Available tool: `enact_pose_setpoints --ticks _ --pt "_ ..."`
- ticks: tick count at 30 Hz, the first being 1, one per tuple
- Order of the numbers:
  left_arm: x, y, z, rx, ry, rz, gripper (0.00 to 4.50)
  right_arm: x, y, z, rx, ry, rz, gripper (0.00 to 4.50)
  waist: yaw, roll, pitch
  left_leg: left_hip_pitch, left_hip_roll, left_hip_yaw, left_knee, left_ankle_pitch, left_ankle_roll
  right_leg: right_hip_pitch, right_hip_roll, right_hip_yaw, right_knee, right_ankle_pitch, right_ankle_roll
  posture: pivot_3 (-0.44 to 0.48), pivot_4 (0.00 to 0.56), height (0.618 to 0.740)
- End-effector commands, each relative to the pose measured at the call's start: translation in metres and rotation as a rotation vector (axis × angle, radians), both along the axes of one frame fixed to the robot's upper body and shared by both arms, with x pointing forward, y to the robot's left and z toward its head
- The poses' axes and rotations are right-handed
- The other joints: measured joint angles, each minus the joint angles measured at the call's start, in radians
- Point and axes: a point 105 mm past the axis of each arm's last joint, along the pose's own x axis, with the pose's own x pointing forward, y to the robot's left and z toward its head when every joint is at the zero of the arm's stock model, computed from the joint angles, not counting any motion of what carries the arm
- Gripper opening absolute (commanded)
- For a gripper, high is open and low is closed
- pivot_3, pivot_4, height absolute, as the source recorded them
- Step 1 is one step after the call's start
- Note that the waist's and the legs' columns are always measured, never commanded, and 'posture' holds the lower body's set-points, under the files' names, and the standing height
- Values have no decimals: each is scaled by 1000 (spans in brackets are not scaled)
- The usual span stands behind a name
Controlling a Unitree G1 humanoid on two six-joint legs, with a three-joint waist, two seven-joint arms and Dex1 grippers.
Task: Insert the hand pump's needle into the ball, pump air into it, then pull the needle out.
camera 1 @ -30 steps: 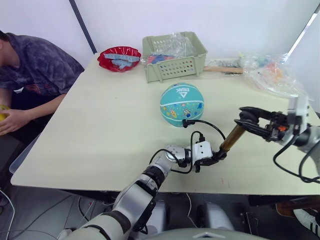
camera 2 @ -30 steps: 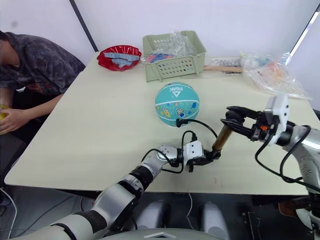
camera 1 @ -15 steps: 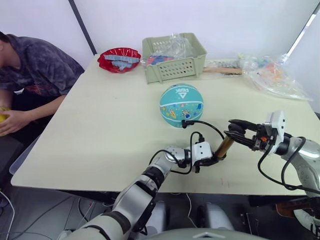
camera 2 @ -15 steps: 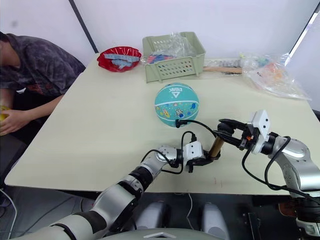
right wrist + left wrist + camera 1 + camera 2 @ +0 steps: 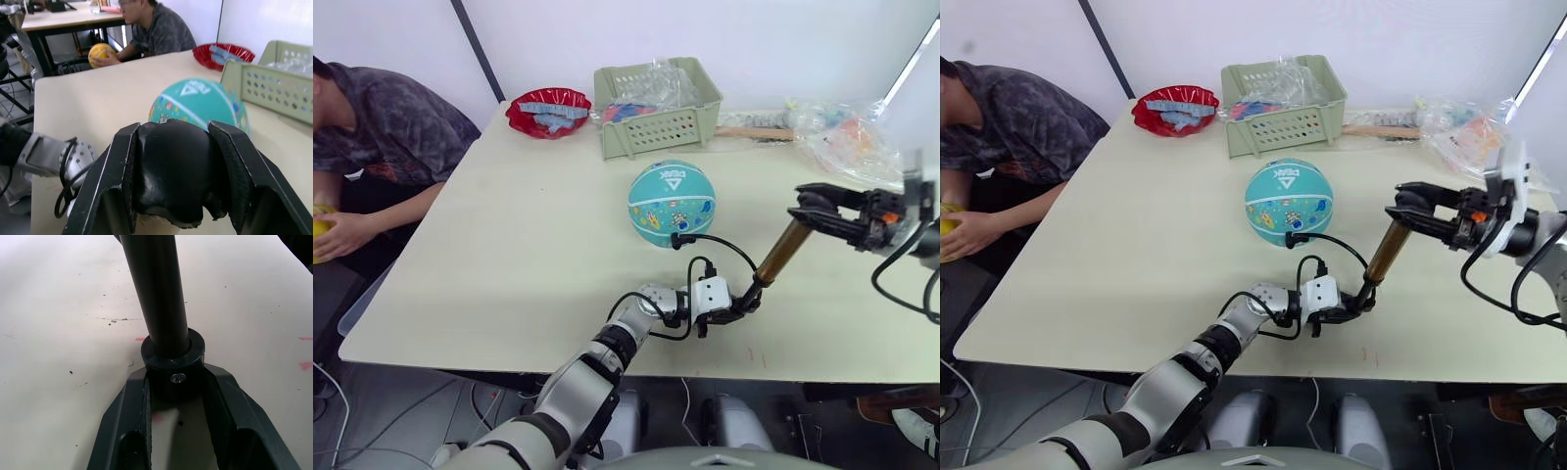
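- Beige table (image 5: 509,245) served as the work surface, with a white wall behind it.
- The left gripper (image 5: 744,304) lay low on the table near the front edge, its two fingers (image 5: 230,406) clamped on the black lower end cap of the hand pump (image 5: 781,252).
- The pump's gold-bronze barrel rose at a tilt from the left gripper up toward the right gripper (image 5: 808,208).
- The right gripper was raised above the table and closed on the pump's black T-handle (image 5: 171,171); both fingers pressed against its sides.
- The thin black hose (image 5: 720,245) looped from the left gripper's end of the pump to the ball (image 5: 672,203).
- The hose tip met the ball's near lower side; the needle itself could not be made out.
- The ball rested on the table just beyond the left gripper, with "PEAK" lettering on top.
- A green basket (image 5: 656,106) holding plastic-wrapped items stood well beyond the ball.
- A red dish (image 5: 547,111) sat beside the basket, and clear plastic bags (image 5: 847,142) lay beyond the right gripper.
- A seated person (image 5: 382,127) at the table's left side held a yellow ball (image 5: 101,51).
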Motion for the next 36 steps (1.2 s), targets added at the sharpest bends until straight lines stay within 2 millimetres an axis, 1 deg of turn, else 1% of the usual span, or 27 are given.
enact_pose_setpoints --ticks 1,4,7,13,14,16,20,21,26,32,34,36 --pt "-22 29 -51 193 129 -1 1005 -13 -6 57 39 -179 -12 1628 0 1 1 0 0 0 0 0 0 0 0 0 0 0 0 0 150 740" --pt "-22 29 -50 193 130 1 1005 -17 -8 71 35 -202 -15 1628 0 2 4 0 0 1 0 0 0 0 -1 0 0 0 0 0 150 740" --pt "-22 27 -50 191 129 -1 1005 -18 -6 68 36 -183 -12 1628 1 0 5 -1 0 0 0 0 0 -1 0 0 0 0 0 0 150 740" --pt "-22 25 -49 189 128 -3 1005 -12 -8 24 -29 -78 -33 1628 1 0 5 -2 0 0 0 0 0 -1 -1 0 -1 0 0 0 150 740" --pt "-22 26 -49 190 127 -3 1005 -10 -7 14 -37 -58 -37 1628 1 0 5 -1 0 0 0 0 0 -1 -1 0 -1 0 0 0 150 740" --pt "-22 27 -50 191 126 -2 1005 -9 -3 -6 -45 -20 -32 1628 0 -1 4 -1 0 0 0 0 0 0 -1 0 -1 0 0 0 150 740" --pt "-22 29 -50 193 126 1 1005 -9 4 -34 -65 14 -22 1628 -1 -3 2 1 1 1 0 0 0 1 0 0 -1 0 1 0 150 740" --pt "-22 29 -50 193 126 2 1005 -8 5 -40 -69 18 -24 1628 -1 -5 0 1 1 1 0 0 0 1 0 0 -1 0 1 0 150 740" --pt "-21 29 -50 192 125 4 1005 -3 8 -71 -64 29 -61 1628 -2 -7 -1 2 1 0 0 0 0 1 1 0 -1 0 1 0 150 740" --pt "-21 29 -50 188 125 9 1005 -9 16 -112 -92 70 -72 1628 -2 -7 -2 2 1 0 0 0 0 1 1 0 -1 0 1 0 150 740" --pt "-22 29 -50 189 127 8 1005 -8 18 -121 -97 61 -103 1628 -2 -8 -2 2 1 0 0 0 0 1 1 0 -1 0 1 0 150 740" --pt "-22 29 -51 191 129 9 1005 -7 20 -125 -102 47 -127 1628 -2 -6 -4 2 1 0 -1 0 0 1 1 0 -1 0 1 0 150 740"
